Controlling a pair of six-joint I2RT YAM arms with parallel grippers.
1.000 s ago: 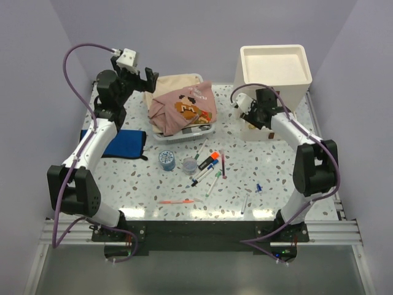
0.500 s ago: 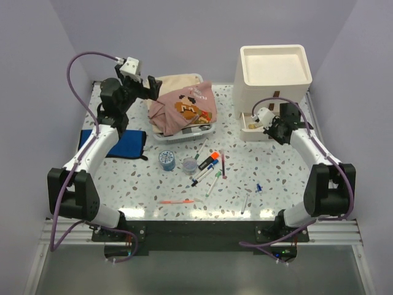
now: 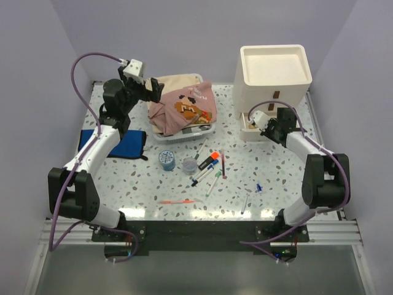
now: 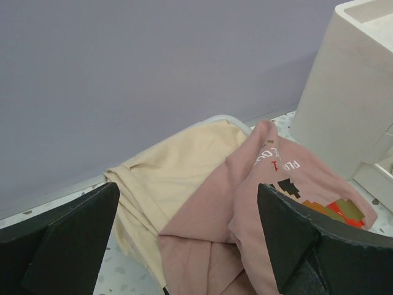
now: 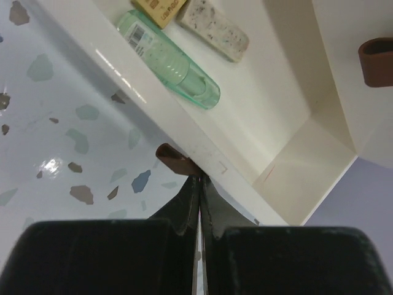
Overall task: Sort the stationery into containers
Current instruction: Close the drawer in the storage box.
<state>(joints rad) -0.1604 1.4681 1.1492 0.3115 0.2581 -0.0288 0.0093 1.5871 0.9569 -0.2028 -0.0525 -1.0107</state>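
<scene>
The cream drawer unit stands at the back right with its lower drawer pulled open. In the right wrist view the drawer holds a clear green tube and a speckled eraser. My right gripper is shut, and its tips touch the drawer front just beside the brown handle. Pens and markers, a blue tape roll and a clear cup lie mid-table. My left gripper is open and empty, above the clothes.
A clear basket of pink and beige clothes sits at the back centre. A blue cloth lies at the left. An orange pen, a slim pen and a small blue item lie near the front.
My right arm has swung out to the right, with the gripper staying at the lower drawer, which now stands open. My left gripper has shifted slightly right toward the clothes basket.
</scene>
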